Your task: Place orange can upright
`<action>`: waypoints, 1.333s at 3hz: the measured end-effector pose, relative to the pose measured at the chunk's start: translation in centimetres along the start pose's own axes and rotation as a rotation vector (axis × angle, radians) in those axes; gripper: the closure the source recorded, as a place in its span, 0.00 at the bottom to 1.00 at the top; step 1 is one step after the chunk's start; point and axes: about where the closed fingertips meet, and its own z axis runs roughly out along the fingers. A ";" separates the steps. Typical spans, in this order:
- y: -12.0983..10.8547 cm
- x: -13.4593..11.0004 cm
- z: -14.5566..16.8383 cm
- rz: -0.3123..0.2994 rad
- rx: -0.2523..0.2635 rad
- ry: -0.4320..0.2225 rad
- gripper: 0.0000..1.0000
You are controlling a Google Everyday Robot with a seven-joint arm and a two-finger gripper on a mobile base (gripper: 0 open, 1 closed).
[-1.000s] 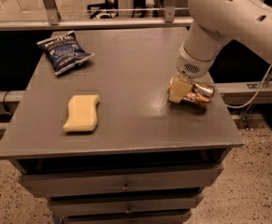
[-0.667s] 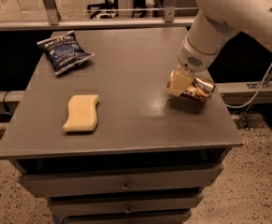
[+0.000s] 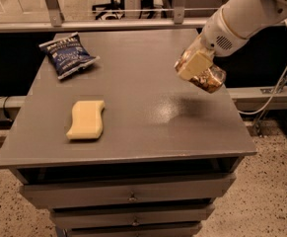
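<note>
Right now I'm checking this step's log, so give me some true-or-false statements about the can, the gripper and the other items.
1. The gripper holds the orange can above the table. True.
2. The orange can stands upright on the table. False: it hangs tilted in the gripper's grasp, over the table's right side.
3. The yellow sponge lies on the table's front left. True.
4. The blue chip bag rests on the sponge. False: it lies apart, near the back left corner.
</note>
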 end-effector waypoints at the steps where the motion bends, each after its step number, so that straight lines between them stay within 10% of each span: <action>1: -0.9 -0.1 0.0 0.018 -0.034 -0.279 1.00; 4: -0.2 -0.8 -2.0 0.079 -0.093 -0.829 1.00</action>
